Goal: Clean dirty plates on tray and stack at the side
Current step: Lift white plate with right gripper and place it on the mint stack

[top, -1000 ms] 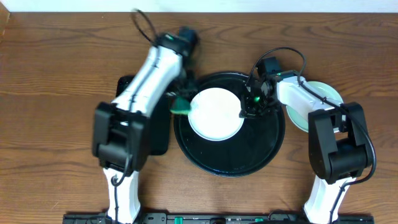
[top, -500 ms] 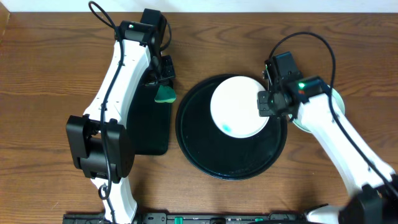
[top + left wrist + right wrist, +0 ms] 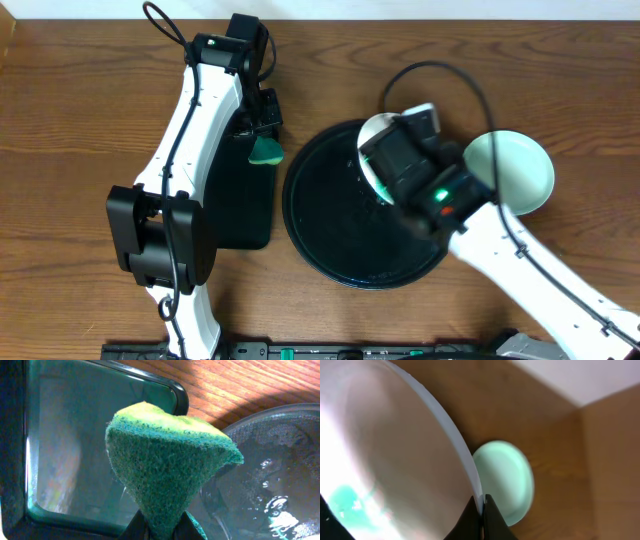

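A white plate point(image 3: 385, 445) carries a teal-green smear point(image 3: 345, 502), a second plate point(image 3: 515, 170) is pale mint-green, the round tray point(image 3: 330, 235) and rectangular tray point(image 3: 240, 212) are glossy black, the sponge point(image 3: 165, 470) dark green with a yellow top, the table point(image 3: 80, 120) brown wood grain

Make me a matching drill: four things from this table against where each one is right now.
1 sponge
2 white plate
3 mint-green plate
4 round black tray

a on bare wood at the right
b clamped in the left gripper
c pinched at its rim by the right gripper
d glossy and wet, in the centre

Pairs: 1-b, 2-c, 3-a, 4-d
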Controlling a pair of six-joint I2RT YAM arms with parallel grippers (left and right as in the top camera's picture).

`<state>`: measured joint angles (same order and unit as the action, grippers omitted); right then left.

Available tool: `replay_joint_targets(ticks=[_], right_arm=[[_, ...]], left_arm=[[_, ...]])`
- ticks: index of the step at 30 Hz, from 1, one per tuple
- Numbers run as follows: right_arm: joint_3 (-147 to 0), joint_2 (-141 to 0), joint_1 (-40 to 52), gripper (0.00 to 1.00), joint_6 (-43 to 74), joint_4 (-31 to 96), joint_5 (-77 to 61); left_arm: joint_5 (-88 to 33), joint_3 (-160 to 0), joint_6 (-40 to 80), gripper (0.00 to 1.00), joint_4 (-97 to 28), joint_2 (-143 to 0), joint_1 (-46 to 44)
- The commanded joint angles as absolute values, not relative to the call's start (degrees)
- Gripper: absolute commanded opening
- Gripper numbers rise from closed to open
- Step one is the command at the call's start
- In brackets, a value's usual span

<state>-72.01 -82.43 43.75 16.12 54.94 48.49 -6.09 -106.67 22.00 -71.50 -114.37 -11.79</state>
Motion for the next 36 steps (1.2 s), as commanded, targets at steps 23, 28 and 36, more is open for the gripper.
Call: replay_joint_targets(ticks=[23, 28, 36], right_arm=[[-72.1, -82.35, 49.74, 0.01, 22.09, 55.09, 42.5], [-72.1, -83.31, 36.05, 0.01, 21.37, 53.01, 13.37], [-72.6, -81.14, 2.63, 0.01, 21.45, 55.51, -13.52]], left_arm=[[-6.48, -106.94, 21.15, 0.07, -71.53, -114.13, -11.75], [-6.7, -106.94, 21.26, 0.08, -71.53, -114.13, -11.86], [-6.68, -106.94, 21.26, 0.07, -71.53, -114.13, -11.86]])
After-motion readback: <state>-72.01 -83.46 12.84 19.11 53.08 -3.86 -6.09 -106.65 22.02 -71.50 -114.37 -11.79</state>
